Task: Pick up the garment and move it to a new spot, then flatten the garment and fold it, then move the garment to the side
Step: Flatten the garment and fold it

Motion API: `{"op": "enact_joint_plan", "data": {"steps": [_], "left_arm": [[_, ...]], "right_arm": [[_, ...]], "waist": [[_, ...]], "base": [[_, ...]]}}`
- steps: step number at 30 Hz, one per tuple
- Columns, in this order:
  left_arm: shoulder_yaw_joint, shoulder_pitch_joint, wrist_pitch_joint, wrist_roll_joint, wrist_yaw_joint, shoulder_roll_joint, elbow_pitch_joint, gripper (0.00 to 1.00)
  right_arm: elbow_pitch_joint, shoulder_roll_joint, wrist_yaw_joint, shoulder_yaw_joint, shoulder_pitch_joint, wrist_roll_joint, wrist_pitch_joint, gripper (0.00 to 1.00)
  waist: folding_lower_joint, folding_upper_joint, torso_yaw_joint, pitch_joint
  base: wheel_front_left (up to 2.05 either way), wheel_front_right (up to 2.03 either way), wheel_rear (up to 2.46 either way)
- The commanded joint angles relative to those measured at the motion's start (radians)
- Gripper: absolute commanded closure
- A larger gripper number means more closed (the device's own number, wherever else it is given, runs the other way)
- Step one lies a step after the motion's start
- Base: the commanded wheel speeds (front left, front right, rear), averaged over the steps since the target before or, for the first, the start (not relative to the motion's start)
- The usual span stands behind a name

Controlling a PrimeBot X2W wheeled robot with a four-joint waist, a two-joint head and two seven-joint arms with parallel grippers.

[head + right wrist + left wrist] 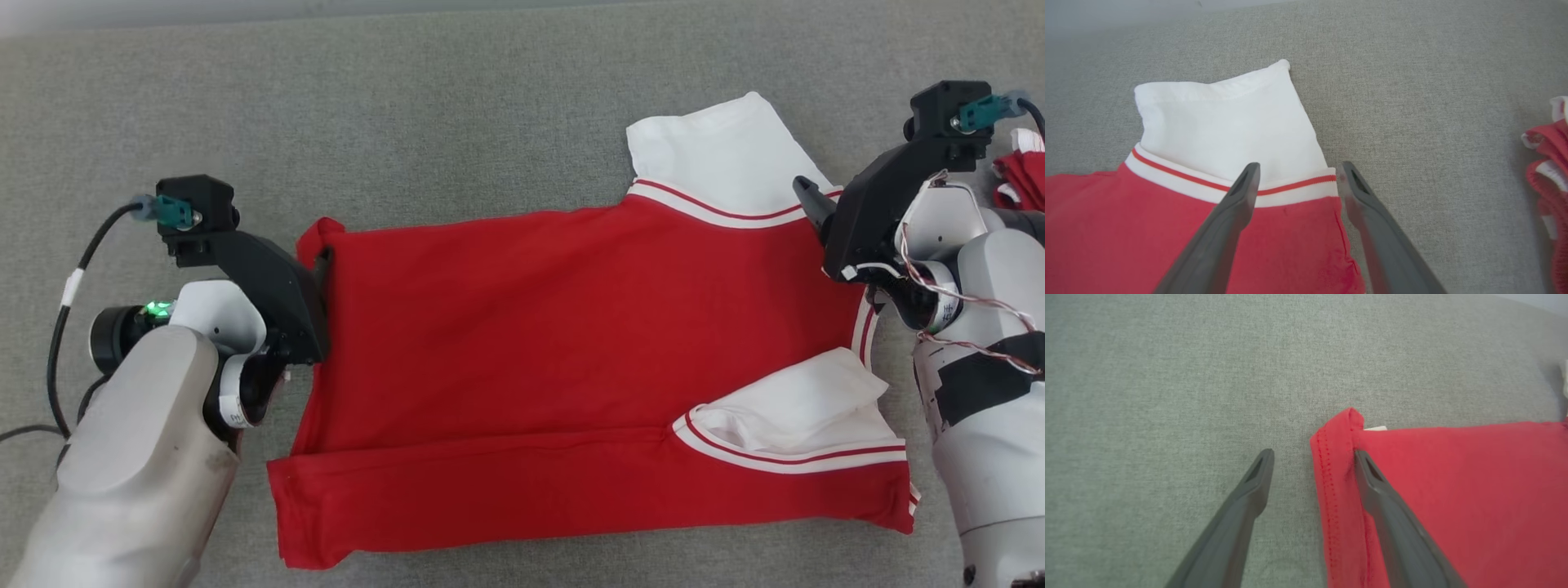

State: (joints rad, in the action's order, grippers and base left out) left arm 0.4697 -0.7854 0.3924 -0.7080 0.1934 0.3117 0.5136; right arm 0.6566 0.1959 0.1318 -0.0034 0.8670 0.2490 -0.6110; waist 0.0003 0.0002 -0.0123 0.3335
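Fold step | red-and-white shirt (571,327) flat on bench (490,98), stretched between both jaws | left jaws spread astride hem corner (1335,428) | right jaws spread astride shoulder seam (1298,188) | pinch both together, keep your lift level.

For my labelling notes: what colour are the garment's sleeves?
White sleeves, edged by a red-striped white band; best in the right wrist view.

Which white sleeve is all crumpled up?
The nearer sleeve, lying wrinkled on the red shirt body; the farther sleeve, by the right gripper, sticks out flat.
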Motion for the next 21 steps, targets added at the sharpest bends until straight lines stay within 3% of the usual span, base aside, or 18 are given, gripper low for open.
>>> {"op": "enact_joint_plan", "data": {"steps": [1, 7, 8, 9, 11, 21], "left_arm": [[0.007, -0.024, -0.002, 0.014, -0.008, -0.002, 0.023, 0.0], [0.023, -0.065, 0.014, 0.007, -0.034, -0.012, 0.09, 0.0], [0.028, -0.072, 0.021, 0.011, -0.04, -0.013, 0.098, 0.07], [0.031, -0.075, 0.022, 0.01, -0.043, -0.014, 0.106, 0.44], [0.036, -0.082, 0.024, 0.008, -0.054, -0.019, 0.116, 1.0], [0.033, -0.123, -0.007, 0.002, -0.077, -0.019, 0.097, 1.0]], "right_arm": [[0.021, 0.015, -0.003, 0.008, 0.019, 0.007, 0.014, 0.0], [0.088, 0.036, -0.003, 0.031, 0.069, 0.027, 0.039, 0.0], [0.097, 0.038, -0.003, 0.033, 0.078, 0.028, 0.041, 0.0], [0.103, 0.037, -0.003, 0.036, 0.085, 0.029, 0.041, 0.0], [0.113, 0.038, -0.003, 0.045, 0.104, 0.032, 0.043, 0.0], [0.164, 0.076, -0.003, 0.051, 0.203, 0.002, 0.086, 0.0]], "waist": [[-0.0003, -0.0002, -0.006, 0.007], [-0.0003, -0.0002, -0.006, 0.022], [-0.0003, -0.0002, -0.005, 0.026], [-0.0003, -0.0002, -0.003, 0.029], [-0.0003, -0.0002, 0.0, 0.037], [-0.0003, -0.0002, 0.034, 0.117]], "base": [[0.0, 0.0, 0.0], [0.0, 0.0, 0.0], [0.0, 0.0, 0.0], [0.0, 0.0, 0.0], [0.0, 0.0, 0.0], [0.0, 0.0, 0.0]]}}
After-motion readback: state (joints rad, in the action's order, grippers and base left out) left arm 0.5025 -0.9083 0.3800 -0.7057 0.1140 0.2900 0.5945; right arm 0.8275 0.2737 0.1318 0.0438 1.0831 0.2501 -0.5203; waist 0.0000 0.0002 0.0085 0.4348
